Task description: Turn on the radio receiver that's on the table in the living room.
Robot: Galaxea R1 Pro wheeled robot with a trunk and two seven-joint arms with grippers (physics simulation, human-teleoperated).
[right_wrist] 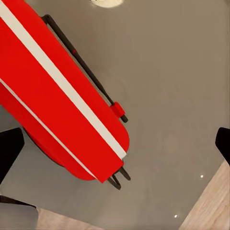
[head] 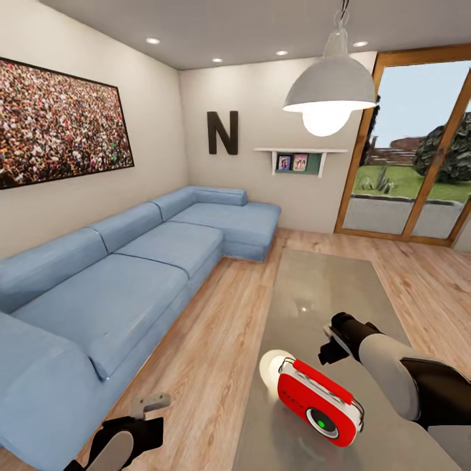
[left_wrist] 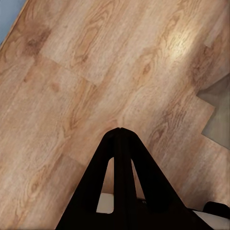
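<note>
The red radio receiver (head: 319, 400) with white trim stands on the near end of the glossy grey table (head: 327, 288), its round dark dial facing me with a small green dot in it. My right gripper (head: 335, 345) hovers just behind and to the right of the radio, above the tabletop. In the right wrist view the radio's (right_wrist: 62, 100) red body, white stripe and thin handle lie between the gripper's (right_wrist: 116, 146) widely parted fingertips (right_wrist: 9, 151), so it is open and holds nothing. My left gripper (head: 152, 402) hangs low over the wood floor, fingers (left_wrist: 120, 143) shut, tips together.
A long blue L-shaped sofa (head: 131, 261) runs along the left wall, with a strip of wood floor (head: 216, 340) between it and the table. A white pendant lamp (head: 329, 88) hangs over the table's far end. Glass doors (head: 418, 170) stand at the back right.
</note>
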